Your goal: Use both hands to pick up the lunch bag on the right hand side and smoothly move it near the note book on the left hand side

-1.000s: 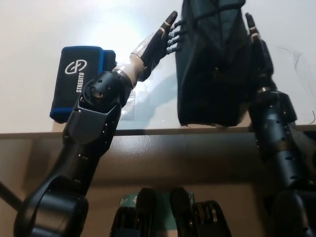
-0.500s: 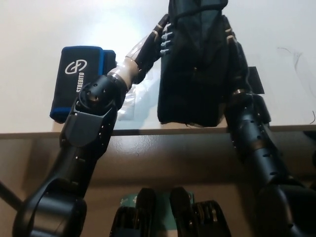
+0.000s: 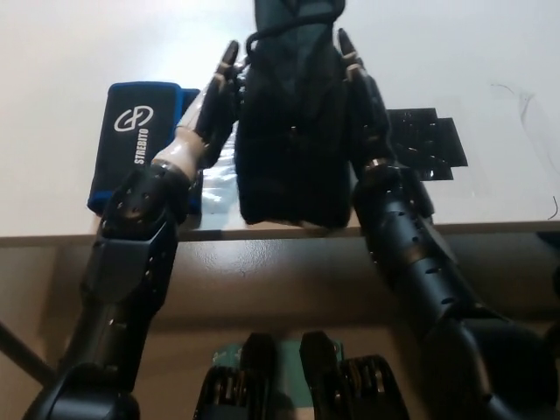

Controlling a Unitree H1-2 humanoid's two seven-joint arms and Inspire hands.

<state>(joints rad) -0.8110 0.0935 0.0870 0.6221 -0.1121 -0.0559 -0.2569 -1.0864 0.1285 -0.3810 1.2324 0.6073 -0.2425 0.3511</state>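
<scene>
Carried leftward, lunch bag (image 3: 293, 131) clamped between left hand (image 3: 214, 96) and right hand (image 3: 363, 96), now just beside the notebook (image 3: 140, 140) near the table (image 3: 70, 52) front edge.

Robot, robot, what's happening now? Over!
Left robot hand and right robot hand pressing lunch bag between them. Blue notebook close on left. Left hand between.

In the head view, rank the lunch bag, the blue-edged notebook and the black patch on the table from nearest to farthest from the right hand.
1. Lunch bag: pressed against the right hand, on its left.
2. Black patch: on the table, just right of that hand.
3. Notebook: far left, beyond the bag and the left hand.
</scene>
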